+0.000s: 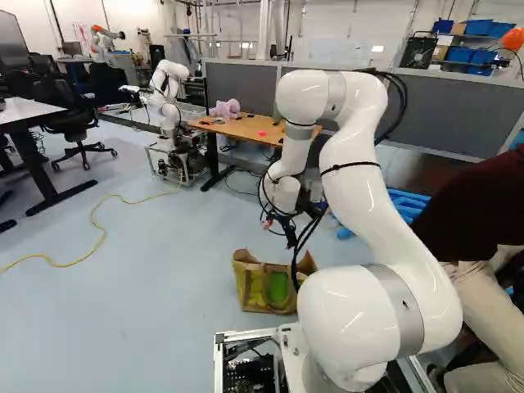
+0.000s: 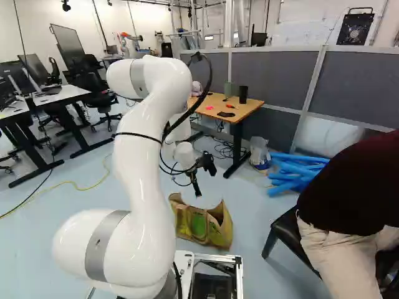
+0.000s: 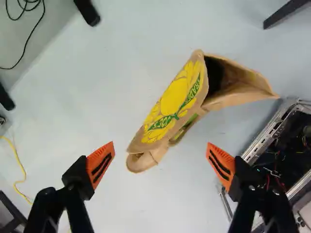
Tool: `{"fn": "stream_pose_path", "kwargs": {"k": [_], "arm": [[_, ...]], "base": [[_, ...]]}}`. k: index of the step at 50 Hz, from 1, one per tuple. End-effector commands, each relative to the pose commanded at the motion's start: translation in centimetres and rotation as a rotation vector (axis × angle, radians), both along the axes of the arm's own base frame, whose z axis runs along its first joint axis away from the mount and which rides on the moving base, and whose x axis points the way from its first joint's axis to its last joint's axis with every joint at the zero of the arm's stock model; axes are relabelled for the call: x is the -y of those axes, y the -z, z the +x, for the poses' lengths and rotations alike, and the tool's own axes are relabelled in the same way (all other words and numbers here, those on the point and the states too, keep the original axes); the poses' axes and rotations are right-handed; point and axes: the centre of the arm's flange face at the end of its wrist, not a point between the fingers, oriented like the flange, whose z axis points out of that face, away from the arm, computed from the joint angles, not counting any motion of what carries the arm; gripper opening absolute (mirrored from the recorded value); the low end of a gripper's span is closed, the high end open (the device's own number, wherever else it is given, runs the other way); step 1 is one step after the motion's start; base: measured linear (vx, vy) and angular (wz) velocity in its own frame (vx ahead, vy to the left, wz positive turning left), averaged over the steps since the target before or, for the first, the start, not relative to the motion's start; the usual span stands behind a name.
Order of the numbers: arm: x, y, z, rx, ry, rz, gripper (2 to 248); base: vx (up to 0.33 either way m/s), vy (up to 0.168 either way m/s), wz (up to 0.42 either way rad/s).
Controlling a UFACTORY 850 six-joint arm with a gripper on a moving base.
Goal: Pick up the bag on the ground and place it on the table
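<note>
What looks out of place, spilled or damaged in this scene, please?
The yellow cable winds loosely across the floor, where someone could trip. The brown bag stands on the floor, its top gaping unevenly. I see no spill or clear damage.

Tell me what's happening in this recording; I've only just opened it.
A white robot arm is reaching out over a brown paper bag on the floor. Its gripper hangs above the bag with the two fingers spread wide, and neither touches it, so nothing is being handled yet. The bag is not on a table: the wooden table, probably where it is meant to go, stands beyond it. Another robot stands beside that table.
</note>
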Motion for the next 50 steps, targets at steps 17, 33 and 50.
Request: {"fn": "stream_pose_path", "kwargs": {"k": [17,33,50], "arm": [[0.0,2.5,0.5,-0.017,0.175,0.03,247],[0.0,4.9,0.8,-0.03,0.33,0.054,247],[0.0,7.4,1.2,-0.047,0.351,0.055,247]], "base": [[0.0,0.0,0.0],[0.0,0.0,0.0],[0.0,0.0,0.0]]}}
